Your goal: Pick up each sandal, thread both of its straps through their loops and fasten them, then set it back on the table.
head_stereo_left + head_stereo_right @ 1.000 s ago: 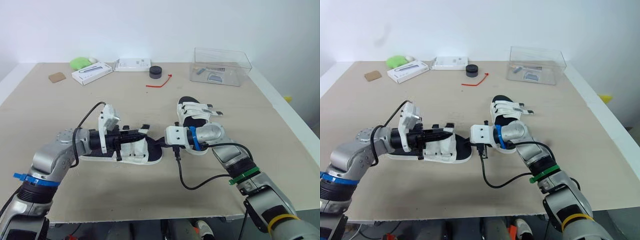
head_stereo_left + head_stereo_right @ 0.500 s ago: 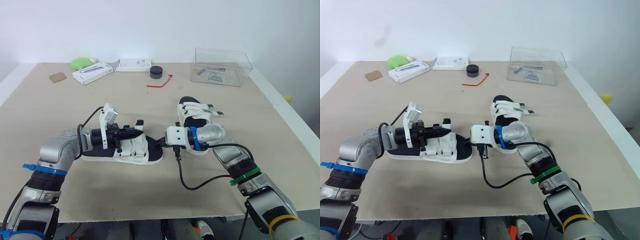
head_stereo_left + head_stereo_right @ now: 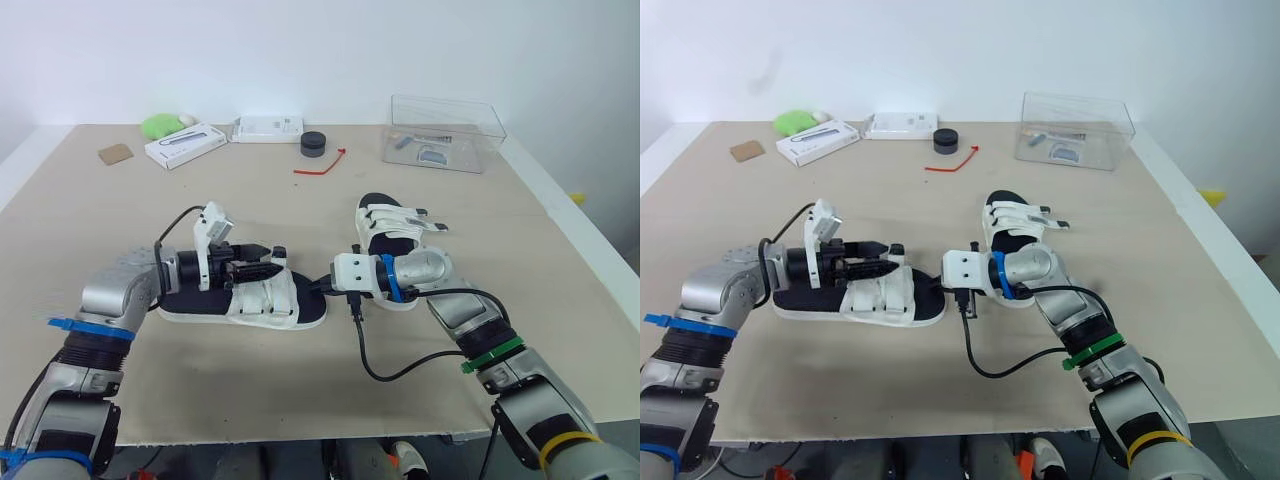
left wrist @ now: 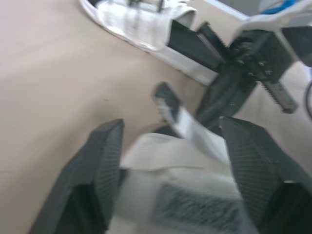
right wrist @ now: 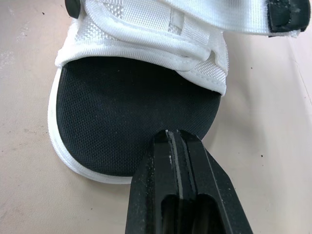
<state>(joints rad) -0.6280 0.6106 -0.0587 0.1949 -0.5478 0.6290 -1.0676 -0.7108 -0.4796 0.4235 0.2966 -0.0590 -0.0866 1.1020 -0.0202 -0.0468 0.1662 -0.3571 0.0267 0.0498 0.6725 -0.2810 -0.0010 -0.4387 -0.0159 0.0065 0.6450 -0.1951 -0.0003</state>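
Observation:
One sandal, white-strapped with a black footbed, lies flat on the table in front of me. My left gripper hovers over its straps, open; a loose white strap with a black tip lies between the spread fingers. My right gripper is shut, its tips resting on the black footbed at the sandal's right end. The second sandal sits just behind my right wrist, its straps lying across it.
A clear plastic box stands at the back right. A black round lid, a red tie, two white boxes, a green object and a brown square line the far edge.
My left gripper has opened and let go of the strap it was pinching. The left arm has pulled back slightly to the left. The right gripper stays put.

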